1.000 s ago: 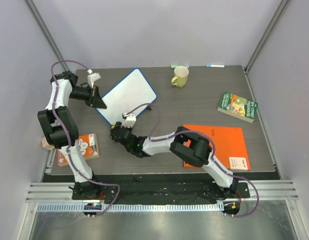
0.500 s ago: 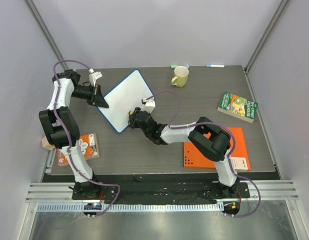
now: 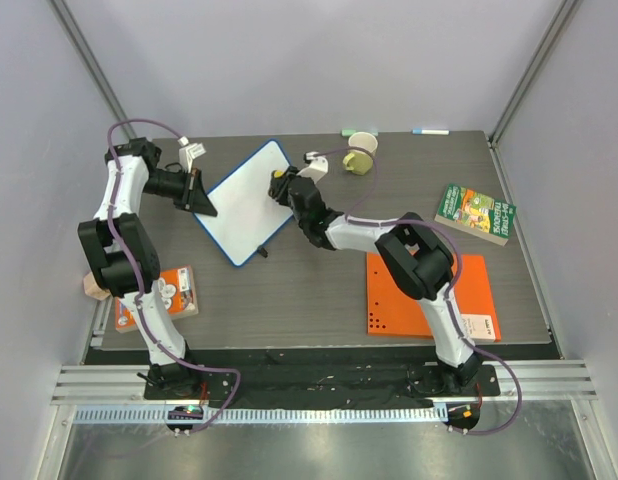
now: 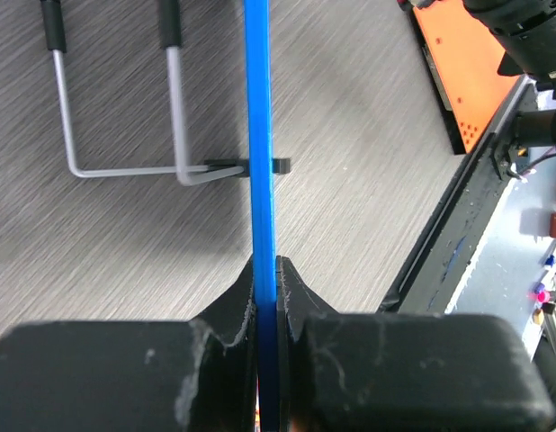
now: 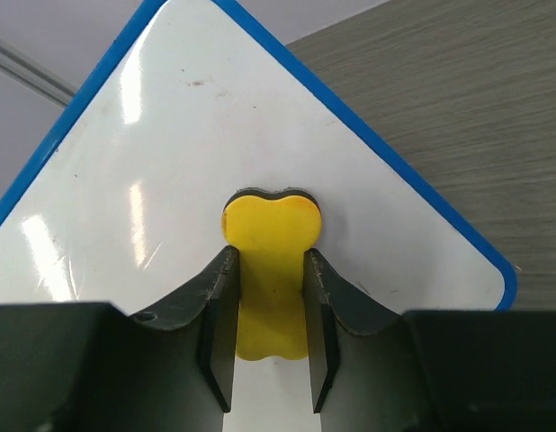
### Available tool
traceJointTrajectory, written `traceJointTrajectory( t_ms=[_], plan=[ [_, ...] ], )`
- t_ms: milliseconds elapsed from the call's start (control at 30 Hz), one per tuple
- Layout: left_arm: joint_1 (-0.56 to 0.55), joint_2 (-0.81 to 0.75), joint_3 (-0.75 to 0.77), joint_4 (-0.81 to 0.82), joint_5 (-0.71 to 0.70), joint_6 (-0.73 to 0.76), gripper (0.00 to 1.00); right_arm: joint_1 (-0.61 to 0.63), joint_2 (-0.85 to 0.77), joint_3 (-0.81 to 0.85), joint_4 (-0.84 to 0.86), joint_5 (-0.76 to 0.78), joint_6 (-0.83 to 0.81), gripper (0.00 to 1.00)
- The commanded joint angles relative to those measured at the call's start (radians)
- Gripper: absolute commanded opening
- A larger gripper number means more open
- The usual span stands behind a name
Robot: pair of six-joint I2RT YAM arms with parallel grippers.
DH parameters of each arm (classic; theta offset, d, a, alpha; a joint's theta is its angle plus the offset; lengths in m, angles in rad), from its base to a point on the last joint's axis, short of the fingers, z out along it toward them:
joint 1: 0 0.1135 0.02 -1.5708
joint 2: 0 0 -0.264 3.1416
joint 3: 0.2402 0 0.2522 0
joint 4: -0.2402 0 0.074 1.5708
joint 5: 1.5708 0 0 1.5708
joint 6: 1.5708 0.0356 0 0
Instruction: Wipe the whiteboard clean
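Noted a yellow mug [image 3: 361,152] at 12 to 1 o'clock from the middle of the table [image 3: 289,300], just beyond the right wrist. Marker [image 3: 430,131] at 1 o'clock on the far edge. Green book [image 3: 475,212] at 2 to 3 o'clock, orange sheet [image 3: 429,292] at 4 o'clock under the right forearm, small orange book [image 3: 159,295] at 8 o'clock by the left arm. Saw nothing lying on the board besides the eraser.

Found the whiteboard [image 3: 239,205] at 10 o'clock, turned corner-on like a diamond. Found faint reddish specks on its face [image 5: 170,135] in the right wrist view.

Left gripper [image 3: 204,208] was pinched narrow on the board's 9 o'clock edge, both fingers [image 4: 296,288] hard against the blue rim [image 4: 258,135]. Bent metal wire [image 4: 125,135] showed beside the rim over the wood.

Right gripper [image 3: 282,185] was clamped on a yellow eraser [image 5: 271,216], fingers [image 5: 219,297] narrow on its waist, with the eraser head pressed onto the board near its 2 o'clock corner.

Left arm stood tall along the table's 9 o'clock side, elbow folded, wrist reaching in towards 3 o'clock. Right arm stretched long and low from its base at 5 o'clock towards 11 o'clock.
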Motion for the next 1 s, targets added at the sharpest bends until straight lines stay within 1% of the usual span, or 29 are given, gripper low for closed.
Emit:
traceJointTrajectory(
  t_ms=[0,67,133,233,367,533,633,767,967],
  plan=[
    [-0.011,-0.016,0.030,-0.247,0.013,0.029,0.00,0.027,0.107,0.163,0.047,-0.057,-0.027,0.01],
    [-0.011,-0.015,0.037,-0.253,0.007,0.033,0.00,0.029,0.146,0.221,0.032,-0.068,-0.014,0.01],
    [-0.011,-0.015,0.035,-0.258,0.009,0.035,0.00,0.027,0.173,0.229,0.006,-0.059,0.016,0.01],
    [-0.009,-0.018,0.037,-0.258,0.009,0.038,0.00,0.029,0.170,0.177,-0.037,-0.023,0.087,0.01],
    [-0.011,-0.017,0.040,-0.264,0.018,0.040,0.00,0.027,0.149,0.066,-0.091,0.020,0.186,0.01],
    [-0.011,-0.012,0.043,-0.273,0.033,0.044,0.00,0.030,0.164,0.024,-0.177,-0.028,0.268,0.01],
    [-0.009,-0.012,0.049,-0.274,0.039,0.041,0.00,0.044,0.173,-0.002,-0.181,-0.045,0.282,0.01],
    [-0.011,-0.010,0.061,-0.276,0.045,0.033,0.00,0.073,0.183,-0.004,-0.249,-0.052,0.280,0.01],
    [-0.009,-0.003,0.081,-0.287,0.062,0.029,0.00,0.127,0.193,-0.037,-0.261,-0.069,0.285,0.01]
  ],
)
